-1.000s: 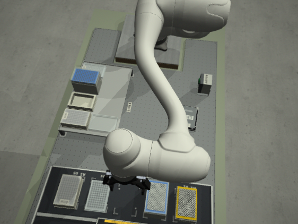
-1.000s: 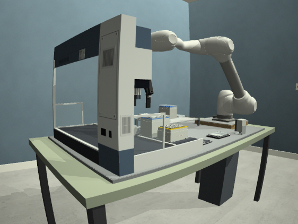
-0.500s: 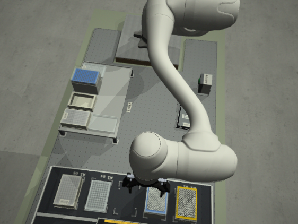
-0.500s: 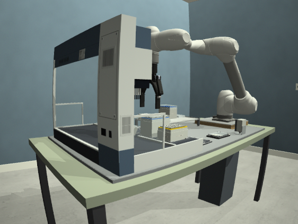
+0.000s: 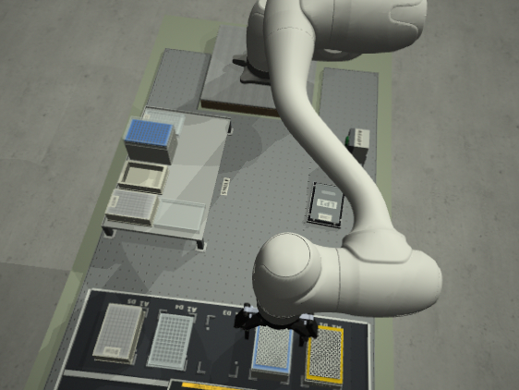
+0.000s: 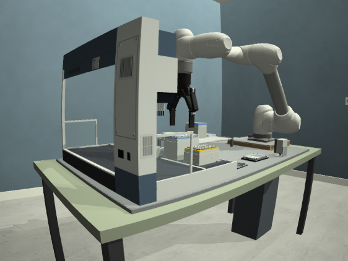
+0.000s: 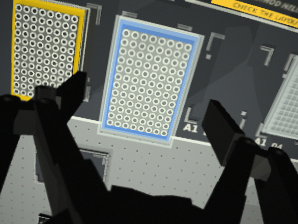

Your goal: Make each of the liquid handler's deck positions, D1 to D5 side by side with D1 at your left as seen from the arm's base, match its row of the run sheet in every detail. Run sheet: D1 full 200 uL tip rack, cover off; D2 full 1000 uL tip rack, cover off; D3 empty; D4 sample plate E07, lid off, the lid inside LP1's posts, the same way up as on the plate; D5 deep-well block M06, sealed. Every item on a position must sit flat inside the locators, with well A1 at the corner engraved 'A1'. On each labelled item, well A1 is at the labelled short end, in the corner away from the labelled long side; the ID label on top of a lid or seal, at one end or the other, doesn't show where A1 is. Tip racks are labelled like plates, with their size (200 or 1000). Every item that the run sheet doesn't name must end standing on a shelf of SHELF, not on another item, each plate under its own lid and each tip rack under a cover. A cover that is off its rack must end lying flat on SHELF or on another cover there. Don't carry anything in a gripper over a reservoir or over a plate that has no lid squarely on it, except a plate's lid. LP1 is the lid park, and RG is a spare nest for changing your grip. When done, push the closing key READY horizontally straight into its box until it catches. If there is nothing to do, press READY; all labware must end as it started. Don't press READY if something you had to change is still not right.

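My gripper (image 5: 276, 323) is open and empty. It hangs a little above the deck's near edge, over the uncovered blue-rimmed tip rack (image 5: 272, 348) in D2. In the wrist view the rack (image 7: 149, 82) lies between and beyond my fingers. The uncovered yellow-rimmed tip rack (image 5: 325, 355) (image 7: 45, 50) sits in D1, beside it. D3 (image 5: 222, 342) is bare. A sample plate with no lid (image 5: 172, 341) is in D4. A sealed deep-well block (image 5: 119, 332) is in D5. A lid lies in the lid park LP1 (image 5: 326, 204). Some labels are too small to read.
SHELF (image 5: 185, 176) holds a blue-covered tip rack (image 5: 150, 139), an open reservoir-like box (image 5: 143, 177), a lidded plate (image 5: 131, 206) and clear flat covers (image 5: 179, 214). The READY box (image 5: 358, 139) stands right of the arm's base. The handler's gantry (image 6: 136, 102) rises over the deck.
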Controlling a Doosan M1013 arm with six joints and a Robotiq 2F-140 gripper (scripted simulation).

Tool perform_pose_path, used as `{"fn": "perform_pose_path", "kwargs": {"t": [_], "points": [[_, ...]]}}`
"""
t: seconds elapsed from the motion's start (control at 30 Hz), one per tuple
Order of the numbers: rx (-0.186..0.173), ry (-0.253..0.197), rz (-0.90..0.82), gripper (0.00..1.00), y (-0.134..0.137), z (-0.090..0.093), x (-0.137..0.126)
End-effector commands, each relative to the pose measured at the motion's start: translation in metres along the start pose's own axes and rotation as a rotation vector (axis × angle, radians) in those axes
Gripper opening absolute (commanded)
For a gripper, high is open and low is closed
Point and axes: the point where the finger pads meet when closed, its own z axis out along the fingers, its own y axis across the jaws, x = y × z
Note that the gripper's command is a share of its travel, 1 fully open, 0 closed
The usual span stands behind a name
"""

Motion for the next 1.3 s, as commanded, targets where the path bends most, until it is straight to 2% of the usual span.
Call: {"fn": "perform_pose_path", "kwargs": {"t": [0.0,0.9,1.1,1.17,1.27], "points": [[0.001,0.002,0.0,0.79,0.0,-0.002,0.0],[0.001,0.002,0.0,0.79,0.0,-0.002,0.0],[0.001,0.002,0.0,0.79,-0.03,-0.002,0.0],[0.001,0.002,0.0,0.79,-0.03,-0.002,0.0],[0.001,0.002,0.0,0.79,-0.045,-0.002,0.0]]}}
